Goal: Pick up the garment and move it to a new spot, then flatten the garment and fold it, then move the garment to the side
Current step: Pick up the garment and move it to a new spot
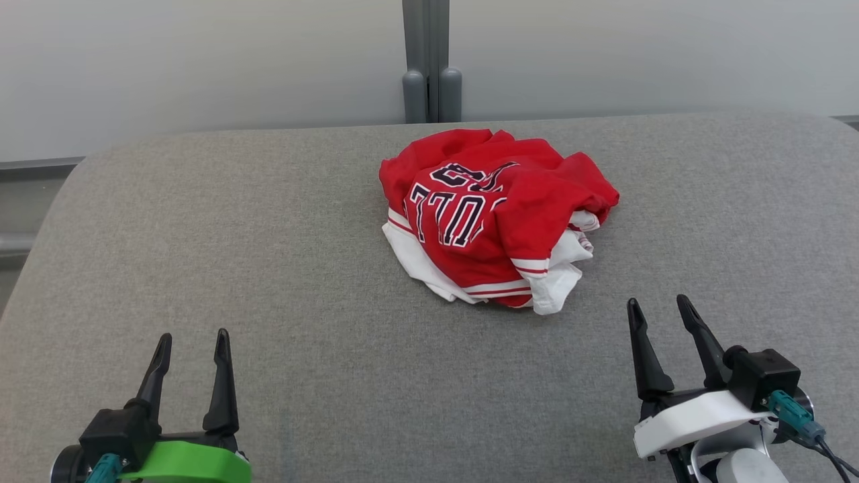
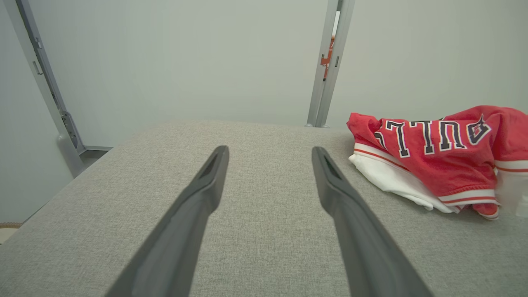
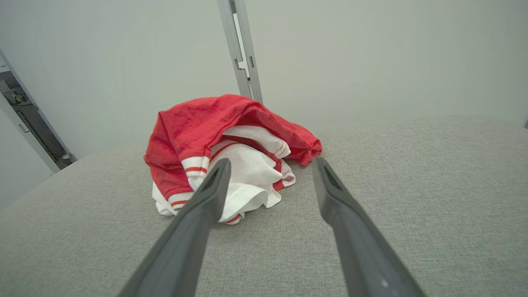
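Observation:
The garment (image 1: 493, 218) is a red jersey with white trim and dark lettering, crumpled in a heap on the grey padded table, a little right of centre toward the far edge. My left gripper (image 1: 192, 340) stands open at the lower left, well away from the cloth; in its wrist view the garment (image 2: 441, 152) lies off to the right of the gripper (image 2: 268, 154). At the lower right my right gripper (image 1: 659, 306) is open, just short of the heap's near right corner. In the right wrist view the garment (image 3: 198, 136) lies ahead and left of the gripper (image 3: 270, 167).
The grey fabric table (image 1: 268, 268) spreads wide to the left and right of the heap. A pale wall with a grey upright post (image 1: 431, 60) runs behind the far edge. The table's rounded left corner (image 1: 74, 174) drops off to the floor.

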Controlling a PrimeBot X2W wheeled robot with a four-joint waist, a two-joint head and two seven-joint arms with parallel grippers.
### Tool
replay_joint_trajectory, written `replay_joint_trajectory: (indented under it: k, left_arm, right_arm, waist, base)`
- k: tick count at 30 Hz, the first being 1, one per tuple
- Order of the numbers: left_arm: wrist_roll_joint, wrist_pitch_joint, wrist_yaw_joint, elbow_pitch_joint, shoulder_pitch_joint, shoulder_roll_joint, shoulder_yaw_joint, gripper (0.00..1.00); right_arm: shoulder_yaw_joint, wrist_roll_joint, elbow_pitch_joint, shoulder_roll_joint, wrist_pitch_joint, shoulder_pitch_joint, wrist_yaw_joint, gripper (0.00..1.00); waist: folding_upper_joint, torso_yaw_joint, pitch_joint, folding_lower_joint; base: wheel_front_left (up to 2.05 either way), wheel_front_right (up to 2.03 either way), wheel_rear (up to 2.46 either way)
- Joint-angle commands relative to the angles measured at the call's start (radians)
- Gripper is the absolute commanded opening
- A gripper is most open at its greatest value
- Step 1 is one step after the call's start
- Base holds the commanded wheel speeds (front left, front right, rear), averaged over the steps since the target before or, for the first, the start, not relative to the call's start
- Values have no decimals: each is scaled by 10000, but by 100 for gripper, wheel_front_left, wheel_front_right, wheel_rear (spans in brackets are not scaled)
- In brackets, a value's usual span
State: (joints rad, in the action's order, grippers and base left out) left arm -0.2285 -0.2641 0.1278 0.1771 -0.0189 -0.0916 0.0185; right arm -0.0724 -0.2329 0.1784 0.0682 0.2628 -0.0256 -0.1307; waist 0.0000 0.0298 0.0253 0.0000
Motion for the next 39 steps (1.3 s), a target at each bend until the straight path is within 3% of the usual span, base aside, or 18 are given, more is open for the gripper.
replay_joint_trajectory:
  k: [1, 7, 14, 30, 39]
  left_arm:
    - [97, -6, 26, 17, 55, 9, 38, 100]
    - [183, -6, 29, 59, 321, 37, -147, 100]
    - [150, -6, 31, 236, 1555, -177, -1453, 100]
    - [-815, 0, 31, 2440, 5702, -672, -5378, 100]
    - [-1509, -1, 28, 3850, 6298, -718, -6241, 100]
  right_arm:
    - [-4, -24, 30, -11, 31, -24, -1, 100]
    - [-5, -46, 31, -29, 31, -58, -1, 100]
    - [-121, -98, 14, -37, 31, -246, -1, 100]
    - [-306, -327, 57, -89, 31, -846, -1, 100]
    - [-247, -409, 29, -129, 31, -1041, -1, 100]
  waist:
    - [0, -4, -3, 0]
    - [0, -30, 25, 0]
    - [0, -276, 276, 0]
    - [0, -2163, 1409, 0]
    - [0, -2745, 1843, 0]
  base:
    - [0, 0, 0]
    - [0, 0, 0]
    - [0, 0, 0]
    - [0, 0, 0]
    - [0, 0, 0]
